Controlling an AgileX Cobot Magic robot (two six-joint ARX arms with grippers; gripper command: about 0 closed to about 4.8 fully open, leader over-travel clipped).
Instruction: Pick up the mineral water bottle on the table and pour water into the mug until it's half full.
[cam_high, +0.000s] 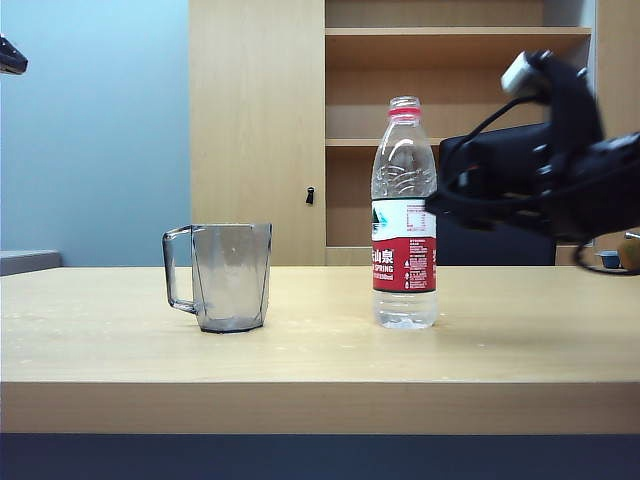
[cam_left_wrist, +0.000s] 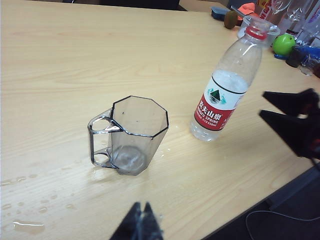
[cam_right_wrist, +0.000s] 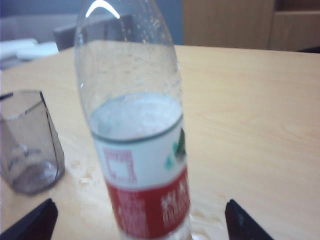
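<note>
Mineral water bottle (cam_high: 404, 215) stands upright on the table (cam_high: 320, 350), uncapped, red-and-white label facing out, water (cam_right_wrist: 137, 116) level roughly at the top edge of the label. Mug (cam_high: 222, 277) sits to its left in the exterior view, near but apart, handle pointing away from the bottle — looks close to empty, faceted walls see-through.

Right gripper (cam_right_wrist: 137, 220) is released: in its wrist view the two dark fingertips (cam_right_wrist: 31, 222) stand wide on either side of the bottle's lower label, neither visibly touching it. Exterior view shows that arm coming in from the right at about the bottle's mid-height, its front end just beside the label. Bottle is not gripped.

Left gripper (cam_left_wrist: 141, 226) — only dark tips at the frame edge in its wrist view, set close together; it is clenched shut. It looks down over the mug from above, nothing in it. The other arm's fingers show at the side of that view beside the bottle.

Small water drops and a puddle (cam_left_wrist: 27, 226) on the tabletop near the mug.
</note>
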